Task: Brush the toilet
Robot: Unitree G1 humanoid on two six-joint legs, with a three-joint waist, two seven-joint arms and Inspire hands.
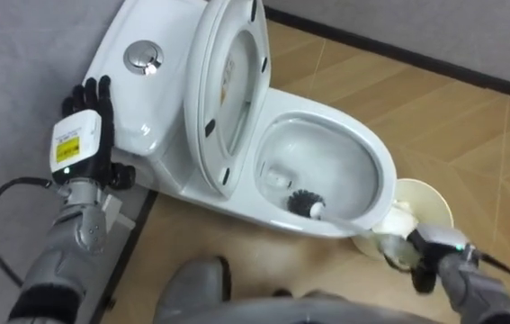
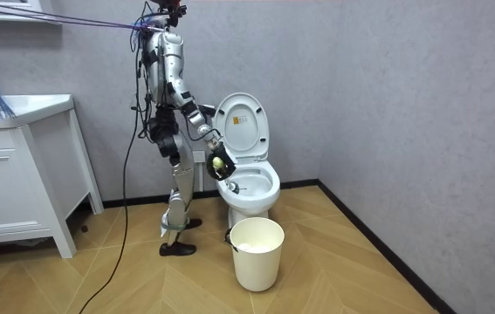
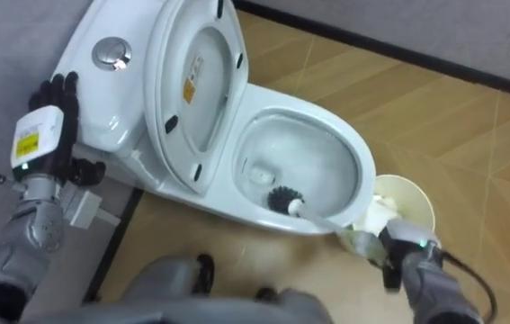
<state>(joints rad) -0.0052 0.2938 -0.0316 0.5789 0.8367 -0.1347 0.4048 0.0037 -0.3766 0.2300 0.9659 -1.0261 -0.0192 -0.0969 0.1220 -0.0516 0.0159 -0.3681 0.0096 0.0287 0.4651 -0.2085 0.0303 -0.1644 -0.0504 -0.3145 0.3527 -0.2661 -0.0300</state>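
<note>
A white toilet stands on a wooden floor with its seat raised against the tank. A toilet brush reaches into the bowl, its black bristle head low on the near side and its white handle crossing the rim. The right hand is closed around the handle's outer end, above a white bin. The left hand is beside the tank, fingers straight. The robot stands beside the toilet.
</note>
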